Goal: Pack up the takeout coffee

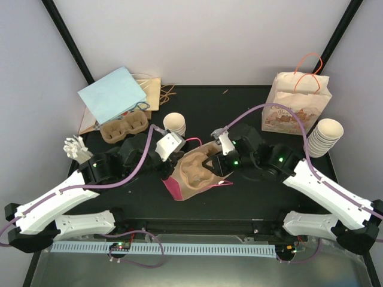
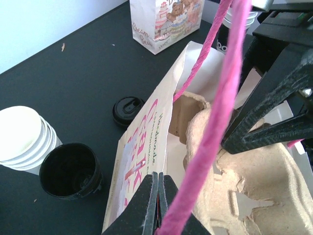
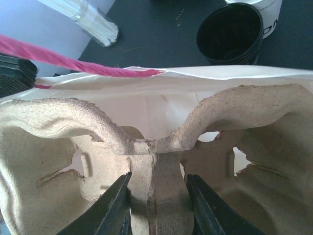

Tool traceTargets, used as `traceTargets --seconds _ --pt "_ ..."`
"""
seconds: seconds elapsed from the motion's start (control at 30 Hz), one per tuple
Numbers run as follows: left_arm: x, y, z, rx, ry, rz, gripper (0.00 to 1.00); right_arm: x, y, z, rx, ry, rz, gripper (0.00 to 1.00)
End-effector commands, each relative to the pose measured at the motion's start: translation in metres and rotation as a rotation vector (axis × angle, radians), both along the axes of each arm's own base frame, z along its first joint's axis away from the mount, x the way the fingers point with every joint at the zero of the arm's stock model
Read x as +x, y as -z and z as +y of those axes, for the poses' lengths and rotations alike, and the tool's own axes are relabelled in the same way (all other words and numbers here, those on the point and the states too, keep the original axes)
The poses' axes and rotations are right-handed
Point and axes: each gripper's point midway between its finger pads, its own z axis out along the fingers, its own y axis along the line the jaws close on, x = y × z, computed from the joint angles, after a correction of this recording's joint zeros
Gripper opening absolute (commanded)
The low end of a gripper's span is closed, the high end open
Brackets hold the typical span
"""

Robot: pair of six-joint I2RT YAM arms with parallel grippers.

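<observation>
From the near edge of the table (image 1: 239,197) the two arms reach inward and meet at its middle. There a paper bag (image 2: 142,147) printed in pink stands upright with its mouth open. A moulded pulp cup carrier (image 1: 194,170) sits partly inside that mouth, with the bag's pale inner wall showing behind it.

The left pincer (image 2: 157,196) is together, its fingers pressed flat on the bag's rim, right beside the pink handle (image 2: 215,122) that runs up past them. The right pincer (image 3: 157,178) is clamped on the carrier's upright centre rib, one finger on each side, between the two cup wells.

Just past the bag, on the left arm's side, a stack of cream paper cups (image 1: 175,124) stands upright. Left of it lies a second carrier (image 1: 124,127), and a pale bundle (image 1: 75,146) lies nearer the left edge. On the right, a tall stack of cups (image 1: 323,137) stands by the table edge, while a black cup (image 2: 71,169) stands just beside the other stack, with a black lid (image 2: 127,110) lying near.

Farthest back, a light blue bag (image 1: 114,95) rests flat at the left corner. At the right corner stands a bear-printed bag (image 1: 296,104) with orange handles.
</observation>
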Motion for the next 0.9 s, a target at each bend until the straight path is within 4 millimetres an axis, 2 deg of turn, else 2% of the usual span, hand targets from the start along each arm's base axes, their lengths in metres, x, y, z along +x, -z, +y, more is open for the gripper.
traceTargets --seconds 0.0,0.47,0.87 --pt "-0.001 -0.011 -0.003 -0.049 0.006 -0.010 0.01 0.008 -0.003 -0.001 -0.060 0.040 -0.073 0.31" --pt "-0.001 -0.010 -0.003 -0.046 0.012 -0.009 0.02 0.018 0.000 -0.006 -0.166 0.114 -0.147 0.31" --pt "0.001 -0.014 -0.011 -0.098 -0.009 0.024 0.02 0.012 0.015 -0.003 -0.254 0.108 -0.187 0.29"
